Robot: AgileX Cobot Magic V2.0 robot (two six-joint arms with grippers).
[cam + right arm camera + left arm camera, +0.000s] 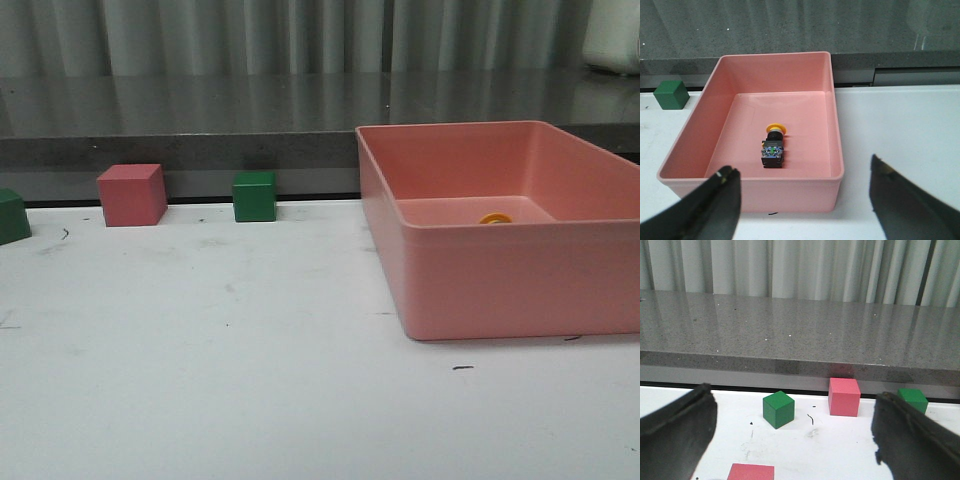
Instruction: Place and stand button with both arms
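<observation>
The button lies on its side on the floor of the pink bin, its yellow cap toward the bin's far wall and its bluish base block toward me. In the front view only the yellow cap shows above the bin's front wall. My right gripper is open and empty, held above the table short of the bin's near wall. My left gripper is open and empty, high over the white table. Neither arm shows in the front view.
A pink cube and a green cube stand at the table's back edge, another green cube at far left. The left wrist view shows a green cube, pink cube, green cube and a nearer pink cube. A grey ledge runs behind.
</observation>
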